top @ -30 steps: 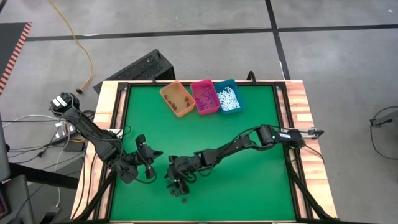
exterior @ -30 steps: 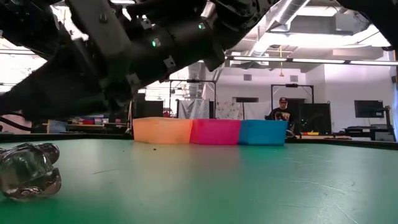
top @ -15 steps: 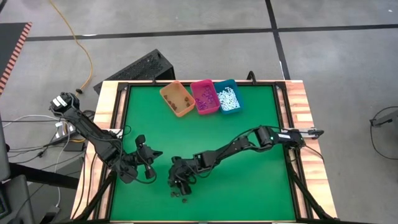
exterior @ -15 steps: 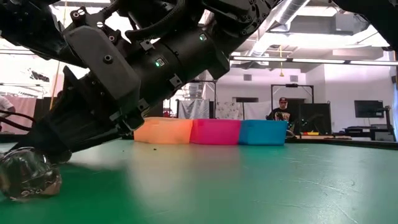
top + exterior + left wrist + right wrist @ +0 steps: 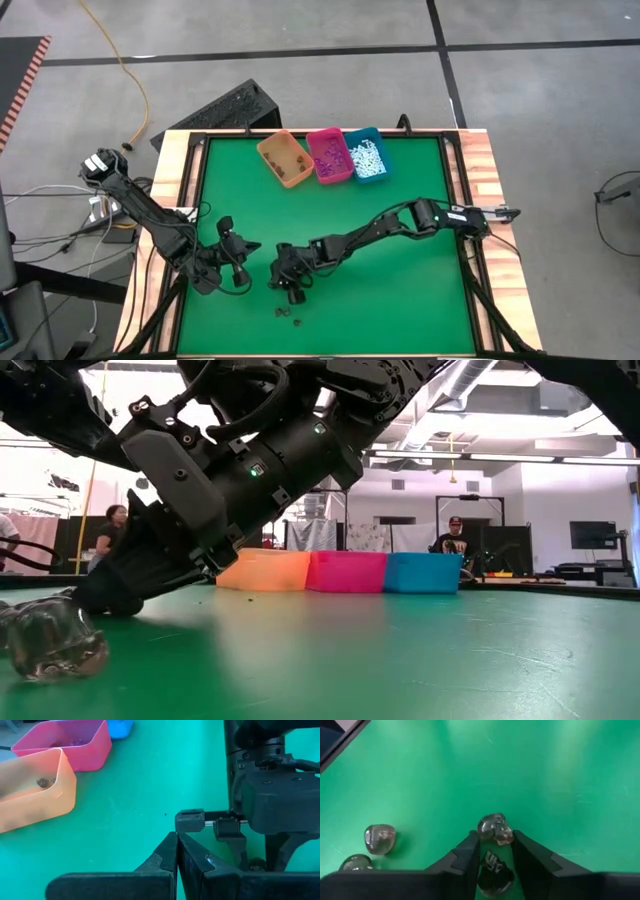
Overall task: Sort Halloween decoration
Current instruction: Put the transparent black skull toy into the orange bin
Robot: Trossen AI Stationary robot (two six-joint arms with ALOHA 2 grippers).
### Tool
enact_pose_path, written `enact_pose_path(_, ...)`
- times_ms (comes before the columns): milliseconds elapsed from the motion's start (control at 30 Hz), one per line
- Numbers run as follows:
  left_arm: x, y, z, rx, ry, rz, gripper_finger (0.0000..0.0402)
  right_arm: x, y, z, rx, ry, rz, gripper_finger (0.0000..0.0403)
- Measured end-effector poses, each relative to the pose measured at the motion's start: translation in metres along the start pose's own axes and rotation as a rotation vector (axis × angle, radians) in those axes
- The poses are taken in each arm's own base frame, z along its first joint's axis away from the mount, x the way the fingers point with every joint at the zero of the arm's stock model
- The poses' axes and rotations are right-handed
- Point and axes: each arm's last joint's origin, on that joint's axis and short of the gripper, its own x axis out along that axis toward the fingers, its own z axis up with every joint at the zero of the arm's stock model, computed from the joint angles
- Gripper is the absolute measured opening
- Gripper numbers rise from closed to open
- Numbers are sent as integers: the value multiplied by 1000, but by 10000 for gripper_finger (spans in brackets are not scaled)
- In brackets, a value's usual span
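Orange (image 5: 284, 159), pink (image 5: 329, 155) and teal (image 5: 366, 154) rectangular bins are partly filled; the right gripper (image 5: 494, 851) is clamped on a clear-brown skull-shaped piece (image 5: 493, 828), three others (image 5: 379, 838) remain; left gripper (image 5: 178, 851) fingers together.

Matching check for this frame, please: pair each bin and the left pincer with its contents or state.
Things:
1. orange bin
2. pink bin
3. teal bin
4. left pincer

States:
A. holds white pieces
B. shut, over the green mat
C. holds dark brown bits
D. holds purple bits

Pairs: 1-C, 2-D, 3-A, 4-B
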Motion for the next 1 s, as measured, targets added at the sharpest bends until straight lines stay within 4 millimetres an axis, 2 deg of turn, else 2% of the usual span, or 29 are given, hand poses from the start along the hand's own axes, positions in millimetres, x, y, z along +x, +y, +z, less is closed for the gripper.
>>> enact_pose_path(267,0,0,0,-1,-1,2,0,-2,-7,0,-43,14,-9,84)
enact_pose_path(600,0,0,0,0,0,2,0,-10,-14,6,-56,4,5,69)
enact_pose_path(733,0,0,0,2,1,3,0,-19,-27,12,-51,6,1,69)
enact_pose_path(1000,0,1,-1,14,10,9,0,-46,-66,24,-53,15,-59,69)
